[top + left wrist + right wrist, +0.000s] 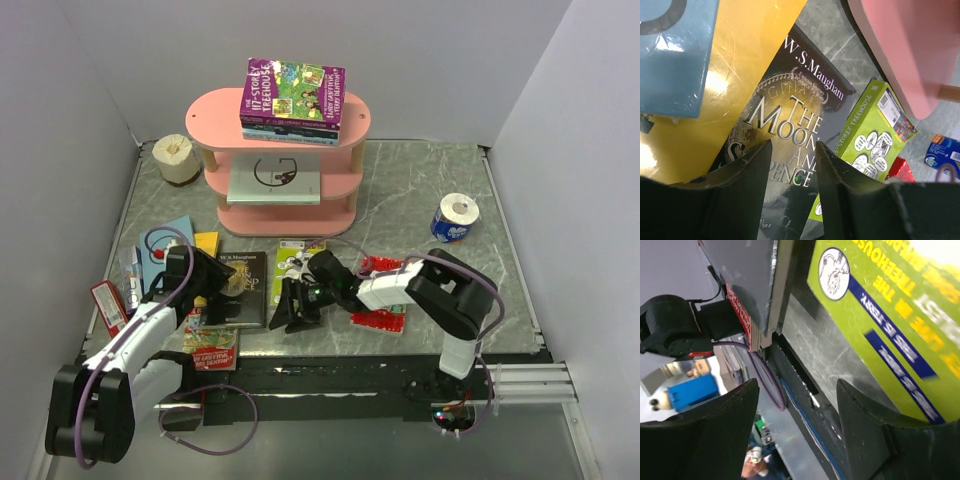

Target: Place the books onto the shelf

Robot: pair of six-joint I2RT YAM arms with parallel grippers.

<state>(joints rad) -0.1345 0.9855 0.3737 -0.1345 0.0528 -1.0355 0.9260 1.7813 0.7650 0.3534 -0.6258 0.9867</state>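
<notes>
The pink shelf stands at the back, with a purple book topping a small stack on its upper board and a grey book on the middle board. More books lie on the table. They include a black one, a lime green one, a yellow one, a light blue one and a red one. My left gripper is open just above the black book, with nothing between its fingers. My right gripper is open low over the table's near edge, beside the lime green book.
One paper roll stands left of the shelf, and another with a blue wrapper is at the right. Two more books lie by the left arm. White walls close in the table on both sides.
</notes>
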